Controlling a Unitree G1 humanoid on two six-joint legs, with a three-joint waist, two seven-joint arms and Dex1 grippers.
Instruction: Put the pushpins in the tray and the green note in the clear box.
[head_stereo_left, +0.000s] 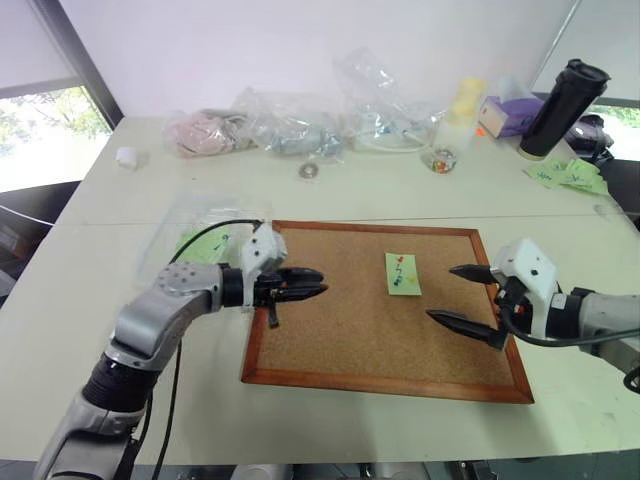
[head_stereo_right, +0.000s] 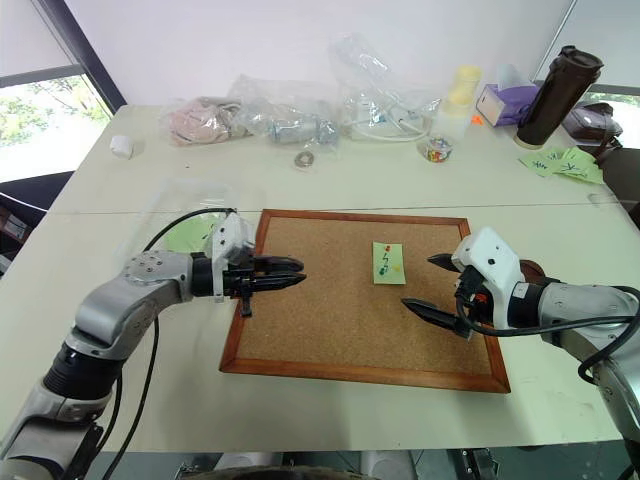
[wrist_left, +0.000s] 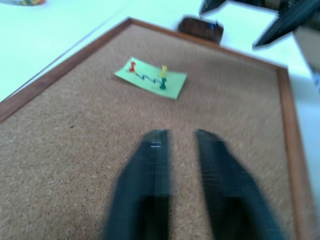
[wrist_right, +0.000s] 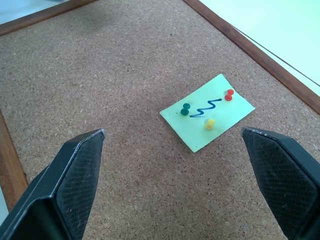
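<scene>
Left eye view: the wide off-white bench (head_stereo_left: 400, 190) carries a large wood-framed cork board (head_stereo_left: 340, 330) lying flat in front of the robot. The left arm reaches in from the board's left edge, forearm roughly level, its left hand (head_stereo_left: 318, 287) pointing rightward low over the cork with the two black fingers nearly closed on nothing. The right arm comes in over the board's right edge, its right hand (head_stereo_left: 470, 295) aimed leftward and slightly down, fingers spread wide. Between the two hands, close to the right fingertips, the small light green paper note (head_stereo_left: 402, 274) with a dark squiggle lies on the cork, pinned by the red, yellow and dark, possibly green, pushpins (wrist_right: 209, 124). The dark brown oval tray (wrist_left: 201, 28) sits just beyond the board's right frame.
</scene>
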